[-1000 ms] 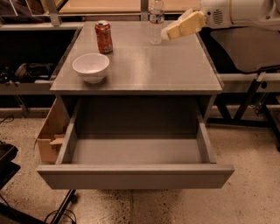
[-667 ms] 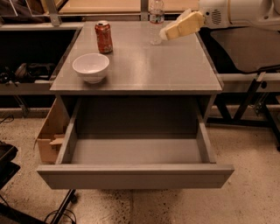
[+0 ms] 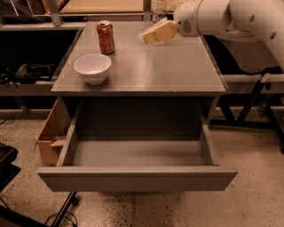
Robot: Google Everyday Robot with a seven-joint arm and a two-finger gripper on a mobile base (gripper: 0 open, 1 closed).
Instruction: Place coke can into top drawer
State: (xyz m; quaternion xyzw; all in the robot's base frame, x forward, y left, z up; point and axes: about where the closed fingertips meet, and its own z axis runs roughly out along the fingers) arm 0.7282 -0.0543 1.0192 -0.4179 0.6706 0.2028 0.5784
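The coke can (image 3: 105, 37) stands upright on the grey cabinet top (image 3: 168, 66), at the back left. The top drawer (image 3: 137, 155) is pulled out wide open below the cabinet top, and its grey inside holds nothing. My gripper (image 3: 145, 37) hangs above the back middle of the cabinet top, to the right of the can and apart from it, pointing left toward it. It holds nothing that I can see.
A white bowl (image 3: 92, 68) sits on the cabinet top in front of the can. A clear water bottle (image 3: 159, 9) stands at the back edge, behind the gripper. A brown cardboard box (image 3: 49, 136) lies on the floor left of the drawer. Metal frames (image 3: 253, 88) stand at the right.
My gripper has moved left across the cabinet top, from near the water bottle toward the coke can. The can, bowl and drawer have not moved.
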